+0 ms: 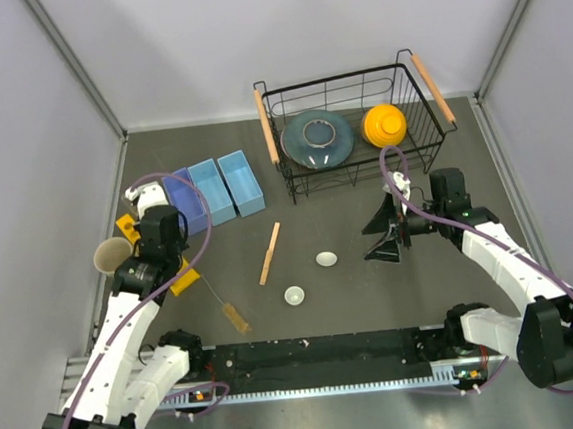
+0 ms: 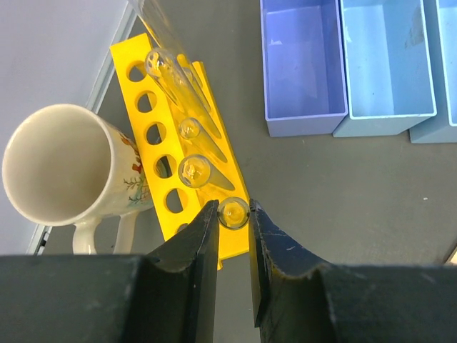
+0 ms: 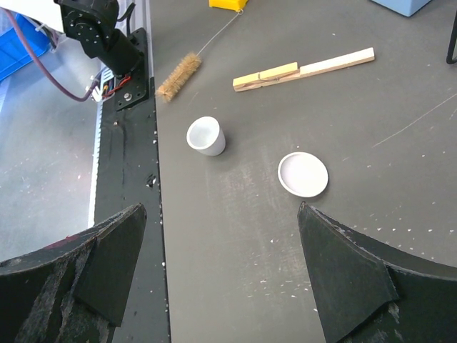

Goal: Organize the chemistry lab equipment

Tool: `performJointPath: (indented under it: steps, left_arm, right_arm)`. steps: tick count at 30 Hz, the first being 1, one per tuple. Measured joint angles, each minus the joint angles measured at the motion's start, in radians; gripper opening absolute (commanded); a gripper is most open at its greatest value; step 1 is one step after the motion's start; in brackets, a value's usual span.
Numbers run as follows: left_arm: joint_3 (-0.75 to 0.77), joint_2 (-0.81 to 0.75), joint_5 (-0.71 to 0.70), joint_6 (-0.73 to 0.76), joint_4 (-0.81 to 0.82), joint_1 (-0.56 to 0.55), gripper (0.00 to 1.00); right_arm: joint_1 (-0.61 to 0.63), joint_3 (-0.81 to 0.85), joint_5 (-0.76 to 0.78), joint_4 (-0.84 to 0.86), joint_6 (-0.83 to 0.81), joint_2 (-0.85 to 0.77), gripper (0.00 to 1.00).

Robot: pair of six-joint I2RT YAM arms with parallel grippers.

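"Grey walls are closing in a dark worktop. What is happening at its far left?"

"A mug is standing just beside a yellow rack. The left gripper is pinching its jaws on the glass tube at the rack's near end. More tubes are leaning in the holes beyond it, so I am guessing this one is being seated with the others."

"And next to that?"

"Three blue bins are sitting side by side just right of the rack, probably waiting for the loose pieces."

"Where are those lying?"

"The brush is lying near the front edge, its wire reaching back toward the rack. The wooden stick is lying to its right, mid-worktop. Further right, a small white cup and a flat white dish are sitting a little apart. Nothing is touching any of them, so they are all waiting to be sorted."

"Is the right arm doing anything?"

"The right gripper is hanging over the worktop with its jaws wide apart, carrying nothing. Its camera is looking down on the cup and dish, but the arm is holding still. Behind it, the wire basket is holding a plate and a yellow bowl."
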Motion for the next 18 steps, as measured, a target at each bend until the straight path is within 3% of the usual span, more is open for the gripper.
performJointPath:
  steps: [5,9,10,18]
  left_arm:
    - [-0.028,-0.007,0.011,-0.02,0.005,0.001,0.26]
    - [-0.038,-0.024,0.014,-0.068,0.002,0.003,0.4]
    - [-0.05,-0.038,0.015,-0.092,0.003,0.003,0.48]
    - [-0.093,-0.085,0.015,-0.198,-0.032,0.008,0.68]
  right_arm:
    - [0.0,0.009,0.0,-0.008,0.0,0.004,0.88]
    - [0.0,0.011,0.0,-0.014,0.0,0.005,0.88]
    - [0.0,0.011,0.0,-0.016,0.0,0.005,0.88]
    - [-0.01,0.011,-0.001,-0.018,-0.001,0.005,0.88]
